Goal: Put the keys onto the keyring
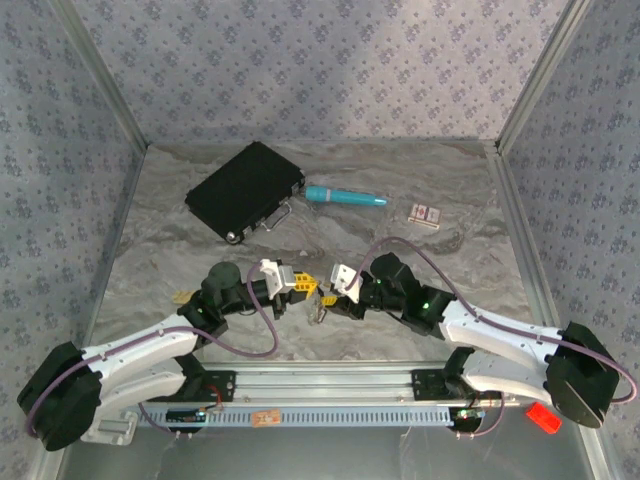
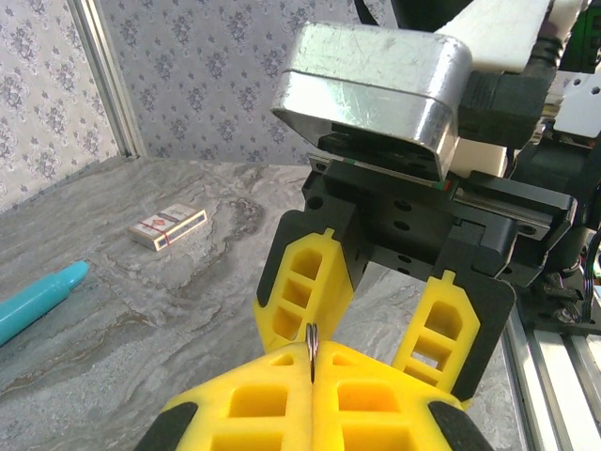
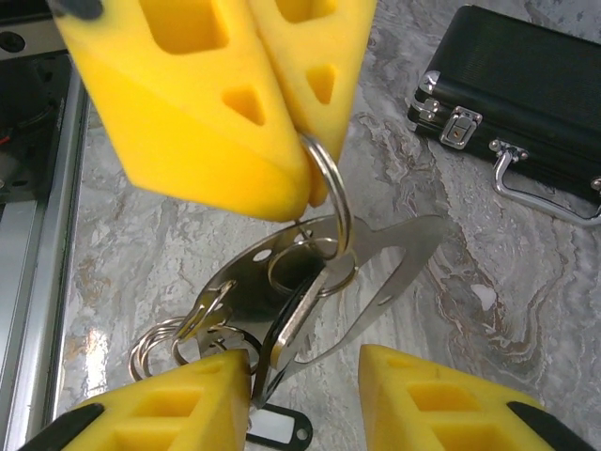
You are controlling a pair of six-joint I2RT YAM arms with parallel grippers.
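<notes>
**Top external view:** my two arms meet over the middle of the grey marbled surface [image 1: 200,280]. My left end effector [image 1: 308,287] and right end effector [image 1: 328,288] are nearly tip to tip. The thin silvery metal keyring [image 1: 322,304] hangs between them, too small here to make out in detail. Farther back lie a black rectangular case [image 1: 245,190], a teal plastic pen [image 1: 345,197] and a small white-and-red card box [image 1: 427,214].

**Left wrist view:** my left end effector [image 2: 312,368] is pressed shut, its yellow fingers pinching the edge of the keyring [image 2: 311,346]. My right end effector [image 2: 368,349] faces it with its yellow fingers spread apart. The pen [image 2: 38,301] and the box [image 2: 167,225] lie on the surface beyond.

**Right wrist view:** my left end effector [image 3: 306,174] comes in from above, clamped on the keyring [image 3: 333,193]. The small silvery metal keys [image 3: 299,324] dangle from it with some smaller rings [image 3: 155,346]. They hang in the gap of my right end effector [image 3: 305,381], whose fingers stand apart. The bunch is just beside the lower left finger, and I cannot tell whether it touches. The case [image 3: 526,85] lies to the upper right.
</notes>
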